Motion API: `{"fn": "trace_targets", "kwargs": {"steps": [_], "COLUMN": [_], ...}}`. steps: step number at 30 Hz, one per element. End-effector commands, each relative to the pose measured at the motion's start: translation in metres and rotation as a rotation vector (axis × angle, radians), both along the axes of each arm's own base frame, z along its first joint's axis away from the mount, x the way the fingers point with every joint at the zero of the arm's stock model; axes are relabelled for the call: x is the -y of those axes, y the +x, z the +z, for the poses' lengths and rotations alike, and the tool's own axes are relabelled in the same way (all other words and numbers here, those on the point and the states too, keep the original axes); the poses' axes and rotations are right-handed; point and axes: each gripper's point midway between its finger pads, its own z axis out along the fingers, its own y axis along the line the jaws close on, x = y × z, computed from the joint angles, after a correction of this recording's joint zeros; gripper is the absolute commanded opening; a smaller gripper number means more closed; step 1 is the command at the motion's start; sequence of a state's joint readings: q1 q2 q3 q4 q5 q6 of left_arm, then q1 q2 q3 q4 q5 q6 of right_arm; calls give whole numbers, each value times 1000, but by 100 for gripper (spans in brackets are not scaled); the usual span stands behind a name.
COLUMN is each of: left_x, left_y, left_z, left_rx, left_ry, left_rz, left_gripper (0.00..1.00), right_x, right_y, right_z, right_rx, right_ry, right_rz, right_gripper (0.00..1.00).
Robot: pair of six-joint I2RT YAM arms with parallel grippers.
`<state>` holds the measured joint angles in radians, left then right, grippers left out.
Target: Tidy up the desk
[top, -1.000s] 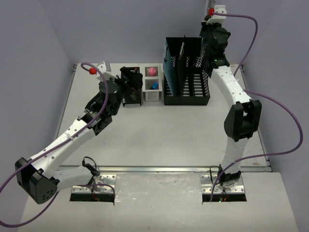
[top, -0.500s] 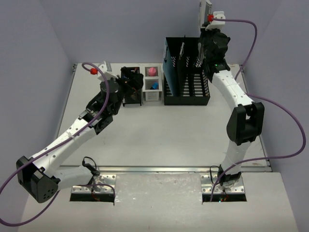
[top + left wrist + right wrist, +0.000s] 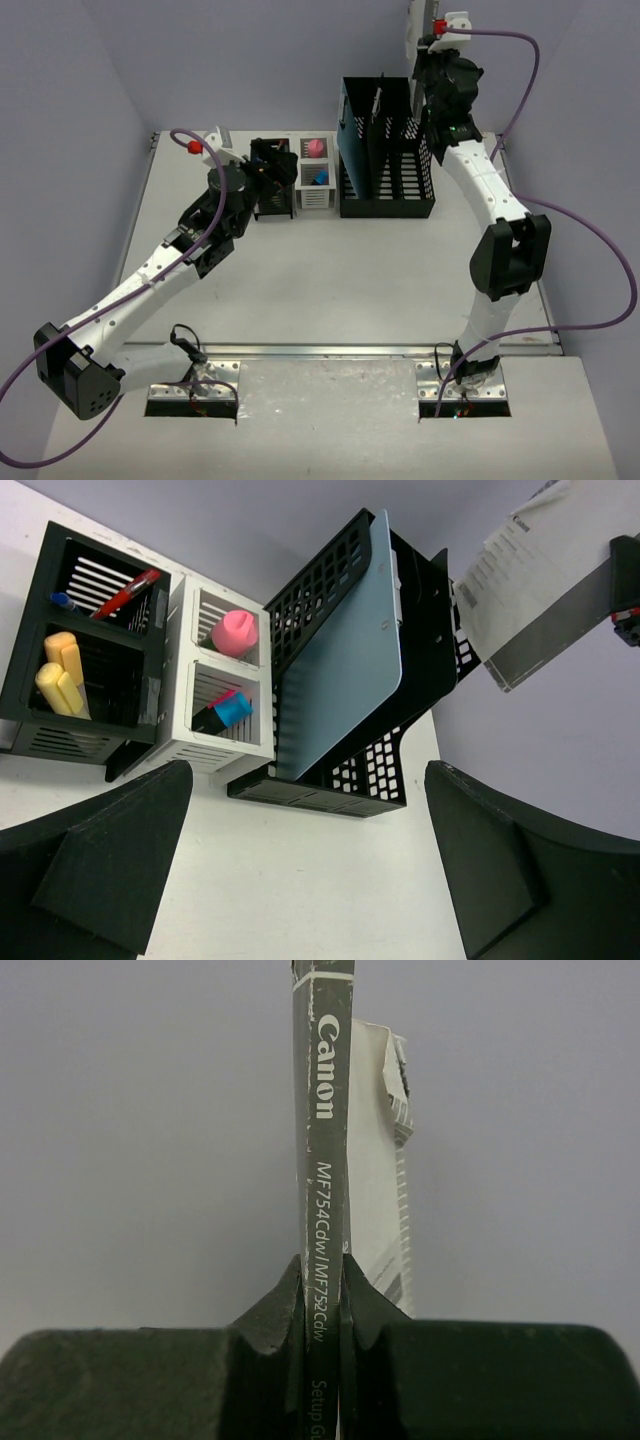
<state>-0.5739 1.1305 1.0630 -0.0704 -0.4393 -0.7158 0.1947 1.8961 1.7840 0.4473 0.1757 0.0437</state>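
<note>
Pinching the spine of a Canon booklet (image 3: 322, 1160) tight between its fingers, the right end effector (image 3: 322, 1295) holds it upright in the air, with the black file rack (image 3: 388, 150) below it and to its left and the white table (image 3: 340, 270) well beneath. The left end effector (image 3: 306, 772) hangs high over that table with its fingers spread wide and nothing between them. Ahead of it, side by side at the table's far edge, stand a black pen holder (image 3: 90, 670), a white holder (image 3: 225, 685) and the file rack with a pale blue folder (image 3: 345, 670) in it.
</note>
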Motion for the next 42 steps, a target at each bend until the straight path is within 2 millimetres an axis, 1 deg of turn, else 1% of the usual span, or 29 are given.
{"fn": "trace_targets", "kwargs": {"steps": [1, 3, 4, 7, 10, 12, 16, 18, 19, 21, 22, 24, 29, 35, 42], "left_x": [-3, -2, -2, -2, -3, -3, -3, -3, -2, -1, -1, -1, 0, 2, 3], "left_y": [3, 3, 3, 2, 1, 1, 2, 2, 2, 3, 3, 3, 3, 4, 6], "left_z": [21, 21, 22, 20, 22, 21, 20, 17, 16, 15, 16, 15, 16, 13, 12], "left_rx": [58, 58, 60, 57, 61, 60, 58, 52, 50, 47, 49, 45, 47, 40, 36], "left_ry": [-48, -48, -50, -49, -51, -50, -47, -45, -43, -43, -46, -45, -48, -46, -41], "left_rz": [5, 4, 4, 2, 2, 2, 4, 4, -1, -4, -2, -4, -8, -12, -14], "left_gripper": [100, 100, 100, 100, 100, 100, 100, 100, 100, 100, 100, 100, 100, 100, 100], "right_x": [-5, -8, -9, -10, -5, 0, 5, 5, 4, 5, 6, 9, 26, 38, 46], "right_y": [-44, -46, -45, -44, -42, -40, -43, -44, -46, -46, -48, -49, -48, -44, -36], "right_z": [118, 125, 122, 124, 121, 111, 108, 110, 115, 120, 128, 131, 134, 127, 102], "right_rx": [326, 338, 331, 335, 335, 328, 331, 336, 349, 357, 372, 380, 389, 375, 328], "right_ry": [39, 37, 34, 33, 34, 3, -1, -3, -3, -6, -4, -6, 0, 4, 14], "right_rz": [39, 44, 47, 39, 14, -18, -30, -28, -23, -27, -27, -32, -67, -85, -91], "right_gripper": [1, 1, 1, 1, 1, 1, 1, 1, 1, 1, 1, 1, 1, 1, 1]}}
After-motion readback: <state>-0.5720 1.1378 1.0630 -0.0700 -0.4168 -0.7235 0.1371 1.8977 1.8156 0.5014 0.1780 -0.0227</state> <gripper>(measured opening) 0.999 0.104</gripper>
